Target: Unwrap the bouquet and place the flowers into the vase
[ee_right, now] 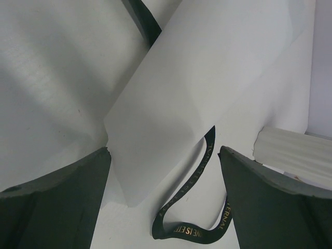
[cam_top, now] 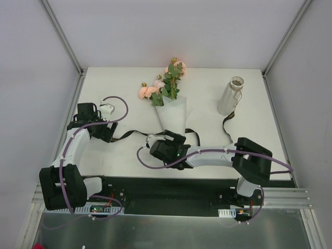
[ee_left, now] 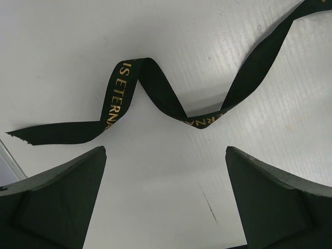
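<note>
Far-left desk (cam_top: 111, 85) bare: open approach there. Ribbon (ee_left: 155, 96) snaked across the desk just ahead of the left gripper (ee_left: 166, 155), whose jaws stood wide. Bouquet (cam_top: 171, 111) blocked the centre, its cone tip between the spread jaws of the right gripper (ee_right: 165, 153). Vase (cam_top: 230, 97) sat near the right wall, with a lane between it and the bouquet.

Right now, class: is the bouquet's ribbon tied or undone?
Undone: the ribbon lies loose on the table, its end free, with no bow on the paper cone.

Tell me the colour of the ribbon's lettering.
Gold lettering on the dark ribbon, clearest in the left wrist view.
</note>
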